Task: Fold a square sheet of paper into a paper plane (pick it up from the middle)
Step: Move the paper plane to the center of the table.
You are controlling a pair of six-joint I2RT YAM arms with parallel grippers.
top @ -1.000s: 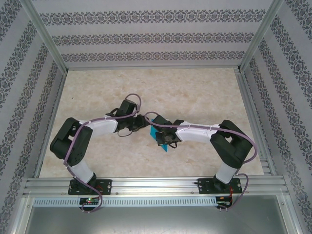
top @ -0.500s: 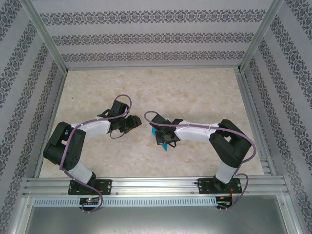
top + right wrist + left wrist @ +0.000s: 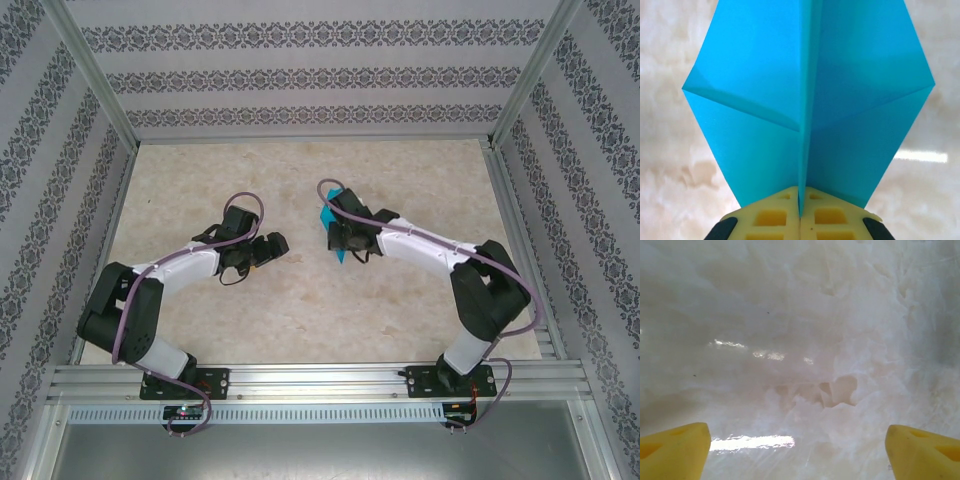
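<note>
Patterned walls are ringing the surface; near its middle the right hand is pinching the paper plane by its centre fold, while the left hand, at its eight o'clock, is gaping wide.

Beige marble-patterned tabletop: glossy, bright light streaks on it in both wrist views. White walls with grey floral wallpaper bands on three sides. Aluminium frame posts at back corners. Slotted aluminium rail along near edge.
</note>
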